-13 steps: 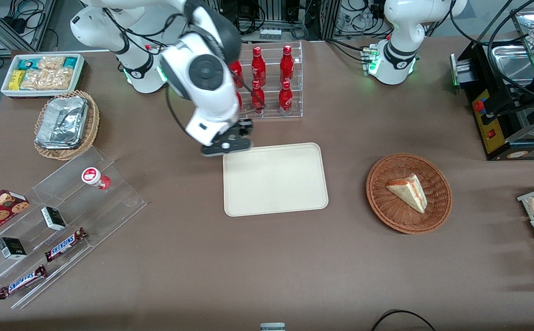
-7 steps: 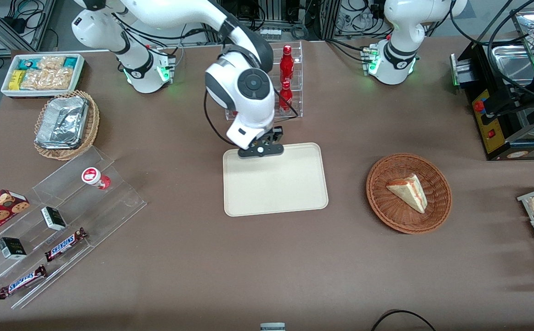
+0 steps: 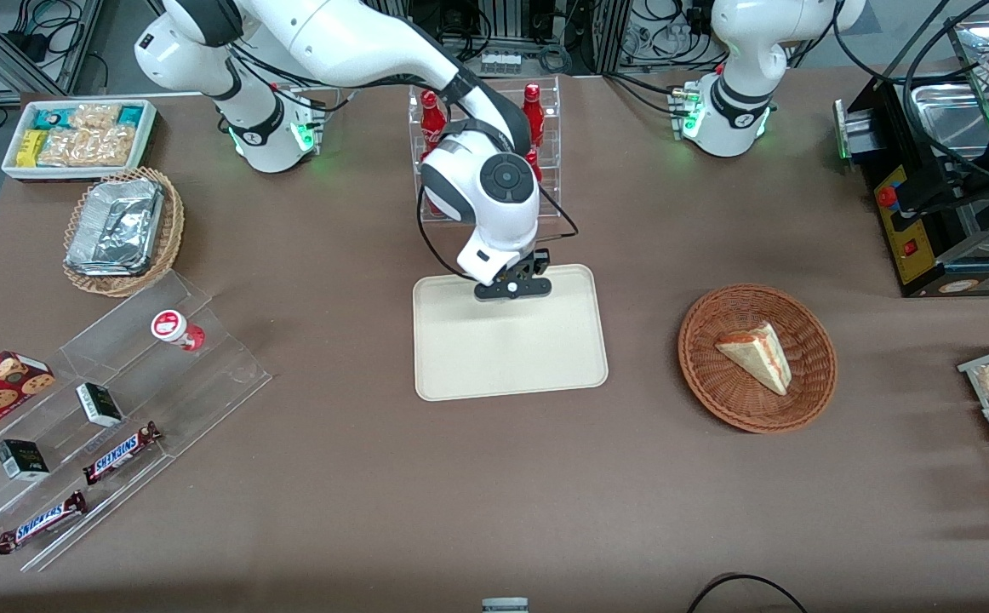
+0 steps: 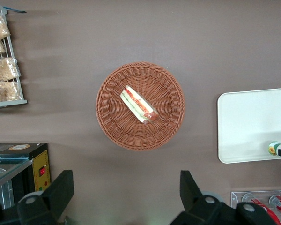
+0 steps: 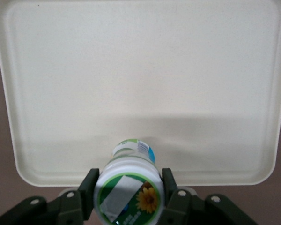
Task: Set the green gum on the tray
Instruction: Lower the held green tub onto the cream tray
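Observation:
The green gum (image 5: 129, 194) is a small white bottle with a green label and a sunflower mark on its end. My right gripper (image 5: 128, 185) is shut on it, one dark finger (image 5: 89, 185) on each side. In the front view the gripper (image 3: 511, 288) hangs over the cream tray (image 3: 511, 349), just inside the tray edge farthest from the front camera; the bottle is hidden there under the wrist. The tray (image 5: 140, 70) lies bare below the bottle. In the left wrist view the gum (image 4: 274, 148) shows over the tray's rim (image 4: 248, 122).
A clear rack of red bottles (image 3: 531, 128) stands just past the tray, close to the arm. A round wicker basket (image 3: 809, 400) with a sandwich lies toward the parked arm's end. A clear stepped shelf holds a red-lidded bottle (image 3: 173, 328) and snack bars toward the working arm's end.
My gripper has moved with the gum from beside the tray's corner, toward the parked arm's end, to above the tray just inside its edge.

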{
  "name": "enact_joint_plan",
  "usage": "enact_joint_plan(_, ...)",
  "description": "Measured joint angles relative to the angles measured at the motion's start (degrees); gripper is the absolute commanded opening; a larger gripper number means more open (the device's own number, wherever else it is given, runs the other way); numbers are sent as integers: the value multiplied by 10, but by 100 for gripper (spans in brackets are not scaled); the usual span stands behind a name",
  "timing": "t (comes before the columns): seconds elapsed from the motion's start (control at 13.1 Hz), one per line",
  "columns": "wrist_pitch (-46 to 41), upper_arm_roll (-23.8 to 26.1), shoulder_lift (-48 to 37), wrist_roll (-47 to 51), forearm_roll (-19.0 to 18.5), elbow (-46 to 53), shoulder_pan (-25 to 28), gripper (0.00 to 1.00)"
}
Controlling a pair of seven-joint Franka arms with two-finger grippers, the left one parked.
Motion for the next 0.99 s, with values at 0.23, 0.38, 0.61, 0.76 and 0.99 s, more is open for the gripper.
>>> enact_joint_plan(0.23, 14, -3, 11, 1, 0, 1, 0, 0)
enact_joint_plan(0.38, 33, -5, 22, 1, 0, 1, -2, 0)
enact_joint_plan(0.61, 47, -7, 35, 0, 0, 2, -6, 0)
enact_joint_plan(0.76, 61, -8, 40, 0, 0, 2, -7, 0)
enact_joint_plan(0.99, 78, -9, 49, 0, 0, 2, -7, 0)
